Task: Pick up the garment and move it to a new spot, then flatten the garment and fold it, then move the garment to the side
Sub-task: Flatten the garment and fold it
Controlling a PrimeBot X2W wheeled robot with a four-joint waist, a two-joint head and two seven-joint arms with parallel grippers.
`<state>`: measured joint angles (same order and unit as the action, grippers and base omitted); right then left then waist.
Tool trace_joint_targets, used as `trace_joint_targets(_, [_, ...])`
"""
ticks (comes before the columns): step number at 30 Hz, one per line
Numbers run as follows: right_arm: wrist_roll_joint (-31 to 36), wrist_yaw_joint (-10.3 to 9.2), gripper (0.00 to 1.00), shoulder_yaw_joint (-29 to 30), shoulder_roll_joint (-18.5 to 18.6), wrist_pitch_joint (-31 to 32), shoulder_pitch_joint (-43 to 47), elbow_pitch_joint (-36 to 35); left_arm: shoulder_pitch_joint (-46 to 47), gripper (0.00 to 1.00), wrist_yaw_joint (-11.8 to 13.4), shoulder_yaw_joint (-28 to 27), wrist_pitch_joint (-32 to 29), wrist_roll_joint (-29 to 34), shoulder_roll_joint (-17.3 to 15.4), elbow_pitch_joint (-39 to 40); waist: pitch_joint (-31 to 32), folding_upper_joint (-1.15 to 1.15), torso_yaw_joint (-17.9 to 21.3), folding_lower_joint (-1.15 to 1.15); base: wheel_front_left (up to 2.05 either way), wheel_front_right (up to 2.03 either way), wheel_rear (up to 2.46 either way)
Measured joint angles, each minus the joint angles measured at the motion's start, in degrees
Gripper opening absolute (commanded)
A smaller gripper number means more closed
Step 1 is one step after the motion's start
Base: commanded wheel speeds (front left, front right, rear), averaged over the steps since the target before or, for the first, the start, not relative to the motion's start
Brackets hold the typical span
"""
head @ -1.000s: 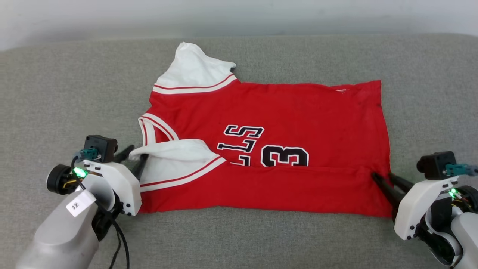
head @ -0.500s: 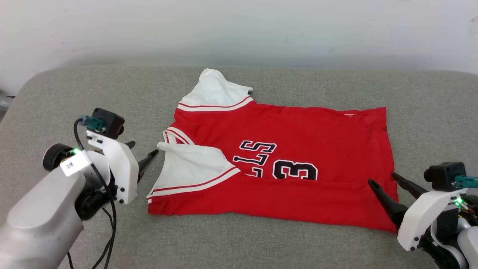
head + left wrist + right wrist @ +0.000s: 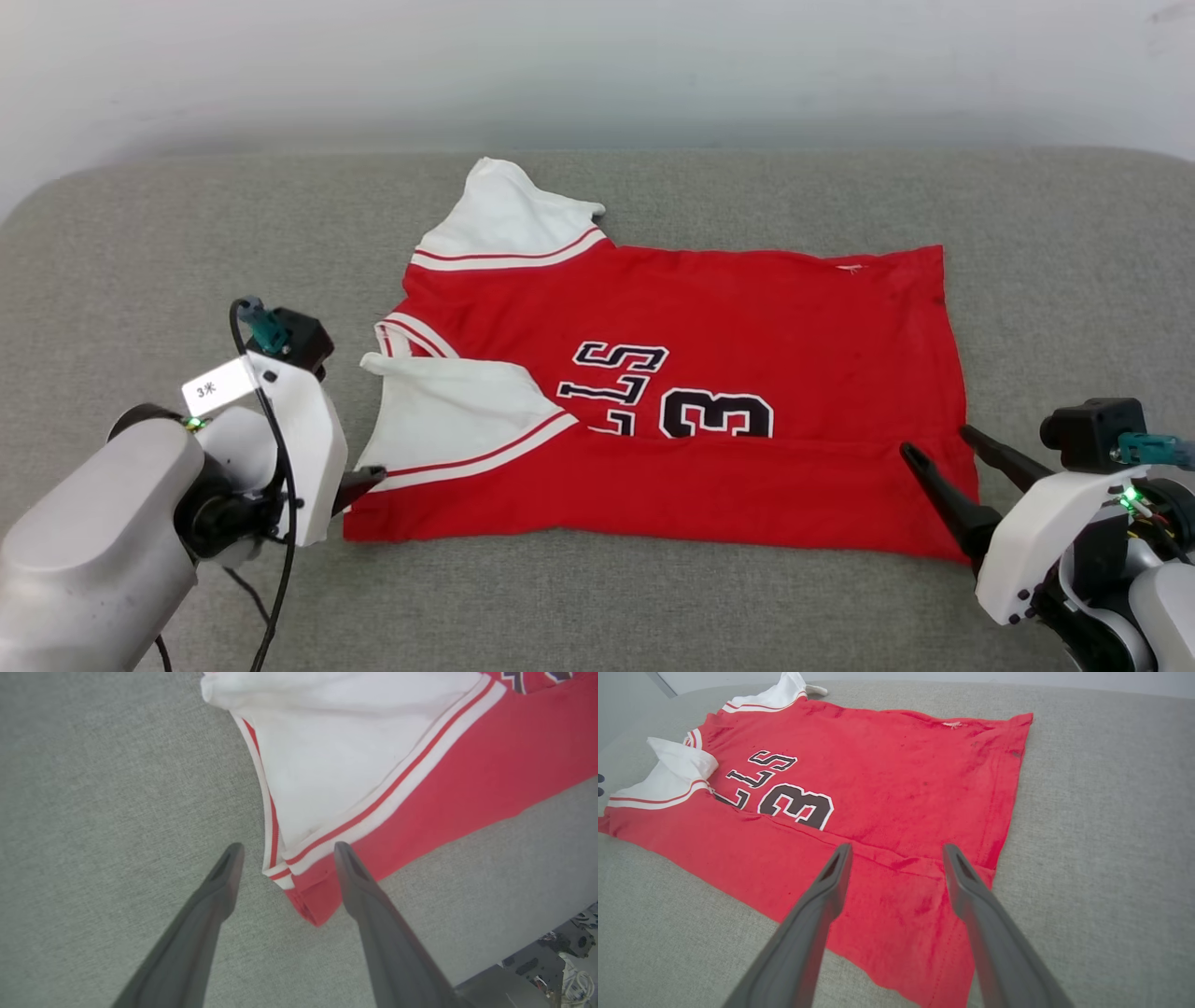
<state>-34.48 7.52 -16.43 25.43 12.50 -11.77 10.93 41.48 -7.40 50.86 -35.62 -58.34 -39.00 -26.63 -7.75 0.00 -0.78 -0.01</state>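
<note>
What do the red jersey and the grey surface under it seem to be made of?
Red jersey: thin, matte knit cloth, possibly polyester; it creases and lies limp. Grey surface: coarse woven upholstery, seemingly padded; flecked weave, rounded edges.

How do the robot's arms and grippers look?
Grey forearms, white housings. The left gripper and right gripper each have two long dark fingers, a black camera with a teal plug, and a green light. The left arm carries a black cable and white label.
</note>
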Motion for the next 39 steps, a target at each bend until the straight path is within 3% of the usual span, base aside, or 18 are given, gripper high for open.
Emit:
trace_joint_targets(14, [0.78,0.0,1.0,0.34,-0.53,0.38,-2.1,-0.34,-2.21,1.0,0.01,1.97,-0.12,-2.14,1.93,-6.45,-4.15,0.0,2.03,0.0,0.0,0.0,0.0])
trace_joint_targets(15, [0.78,0.0,1.0,0.33,-0.54,0.45,-2.14,-0.16,-2.19,0.41,0.02,2.45,0.02,-2.48,1.99,-6.45,-4.1,0.0,1.98,0.0,0.0,0.0,0.0])
trace_joint_targets(16, [0.78,0.0,1.0,0.34,-0.52,0.54,-2.24,-0.14,-2.18,0.09,0.04,2.74,0.29,-2.64,2.0,-6.38,-3.99,0.0,1.95,0.0,0.0,0.0,0.0])
trace_joint_targets(17, [0.78,0.0,1.0,0.35,-0.44,0.68,-2.41,-0.14,-2.18,0.0,0.07,3.03,0.67,-2.93,1.99,-6.32,-3.8,0.0,1.9,0.0,0.0,0.0,0.0])
trace_joint_targets(22, [0.89,0.0,1.0,1.08,1.02,1.52,-3.38,-0.63,-2.59,0.0,0.0,4.55,2.54,-4.09,1.7,-4.97,-2.35,0.0,1.49,0.01,0.0,0.0,0.0])
trace_joint_targets(28, [0.58,0.0,1.0,2.61,5.45,6.06,-5.69,-2.6,-2.55,0.0,-0.01,3.92,7.89,-4.03,-0.36,-2.75,-0.86,0.0,0.72,0.01,0.0,0.0,0.0])
trace_joint_targets(39, [-5.6,0.0,1.0,0.44,13.35,27.24,-8.27,-5.2,-2.2,0.0,0.38,4.38,10.59,-2.15,-2.45,3.77,-0.44,0.0,-0.59,0.01,0.0,0.0,0.0])
